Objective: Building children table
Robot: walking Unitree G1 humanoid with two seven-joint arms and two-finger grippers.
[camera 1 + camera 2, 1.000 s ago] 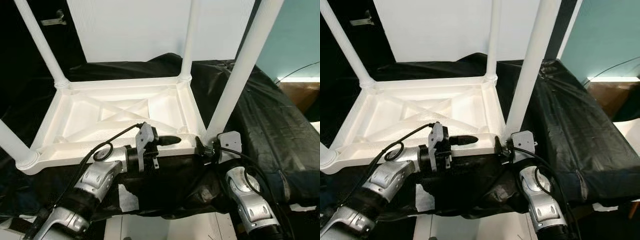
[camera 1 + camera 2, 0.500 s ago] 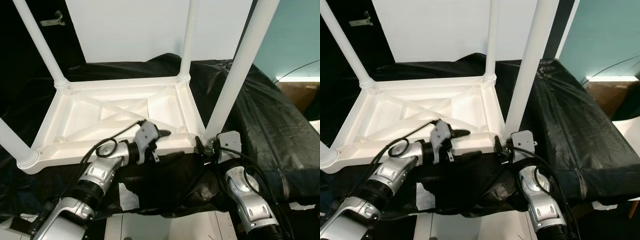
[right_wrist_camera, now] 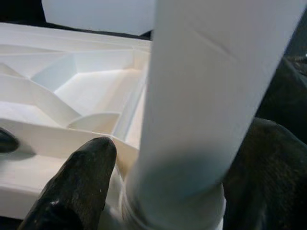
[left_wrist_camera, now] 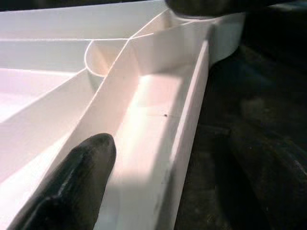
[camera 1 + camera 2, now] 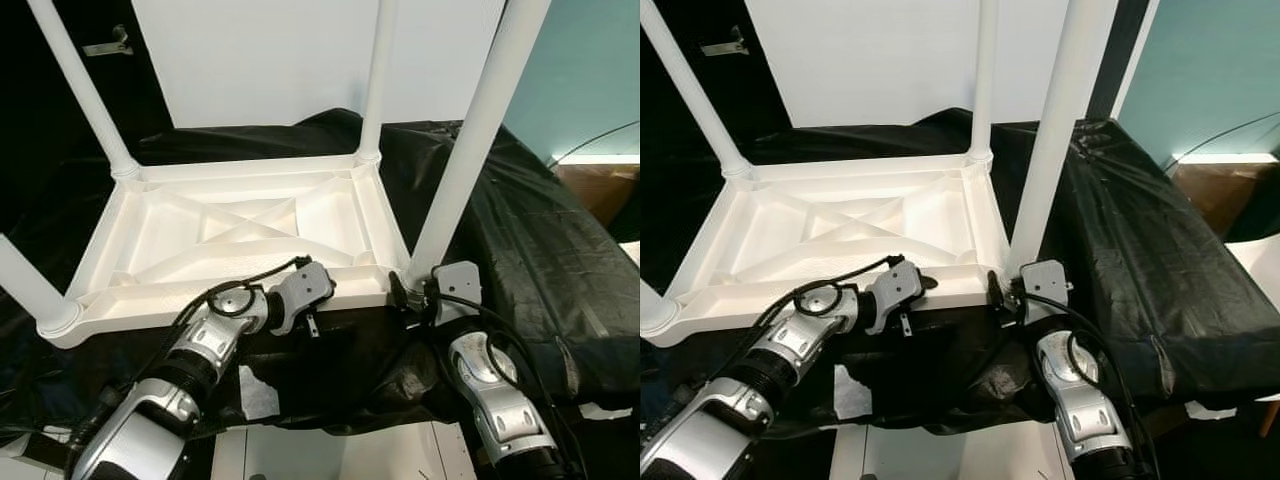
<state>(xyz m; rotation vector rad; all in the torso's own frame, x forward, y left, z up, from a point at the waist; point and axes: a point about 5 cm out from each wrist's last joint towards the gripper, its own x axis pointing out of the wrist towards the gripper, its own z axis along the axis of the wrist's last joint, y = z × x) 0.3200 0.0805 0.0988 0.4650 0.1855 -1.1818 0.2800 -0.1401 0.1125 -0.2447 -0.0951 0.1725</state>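
Note:
The white plastic children's table (image 5: pixel 200 300) lies upside down on black cloth, its legs pointing up. My left gripper (image 5: pixel 325 290) is at the near rim, right of its middle. In the left wrist view it is open, with one finger (image 4: pixel 81 182) inside the ribbed underside and the other outside over the cloth, the rim wall between them. My right gripper (image 5: pixel 405 292) is at the foot of the near right leg (image 5: pixel 465 150). In the right wrist view its fingers (image 3: pixel 81 182) sit on either side of that leg, open around it just above the socket.
The black cloth (image 5: pixel 540 250) covers a raised surface that drops off on the right. A white board (image 5: pixel 300 60) stands behind the table and a teal wall (image 5: pixel 590 70) is at the right. A patch of brown floor (image 5: pixel 600 190) is at the far right, and a white scrap (image 5: pixel 258 390) lies below the near edge.
My left wrist has rolled and the gripper has dropped from above the near rim to sit astride it. The right gripper and the table have not moved.

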